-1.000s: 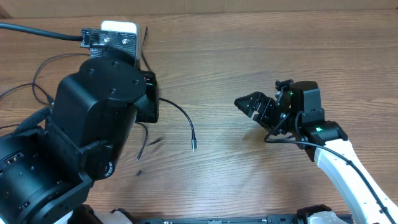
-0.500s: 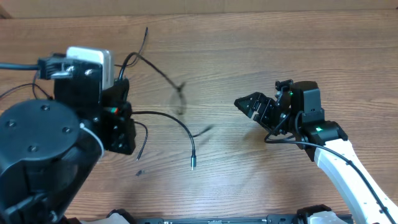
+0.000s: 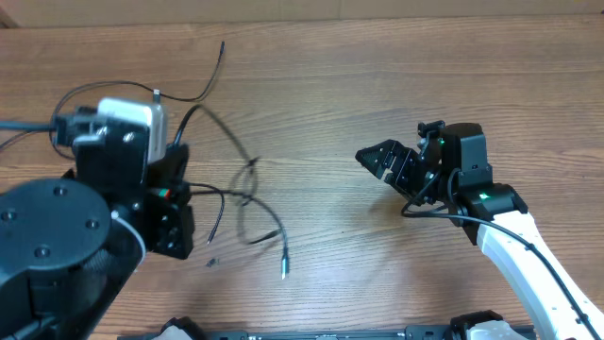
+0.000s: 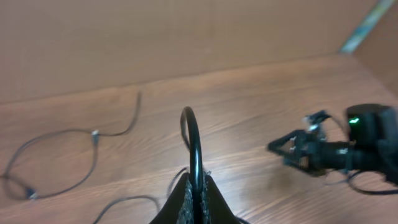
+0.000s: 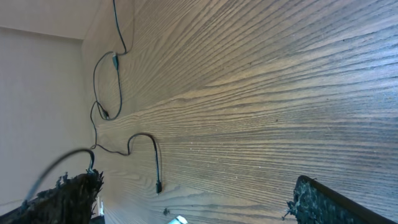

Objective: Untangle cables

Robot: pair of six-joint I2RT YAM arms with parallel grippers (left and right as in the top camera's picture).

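Observation:
My left gripper is shut on a thin black cable that arches up out of the jaws. Seen from overhead, that gripper sits at the left, and the cable loops blurred to the right and ends in a plug. A second cable lies at the back left; the left wrist view shows this second cable with a small connector. My right gripper is open at the right, well apart from the cables. Its fingers frame bare table and a plug end.
The wooden table stretches between the two arms. A tiny dark scrap lies near the front left. A thicker black arm wire runs off the left edge. A cardboard wall stands behind the table.
My left arm has drawn back to the left and forward with the cable, dragging its loop and plug end toward the front. The right arm has stayed still.

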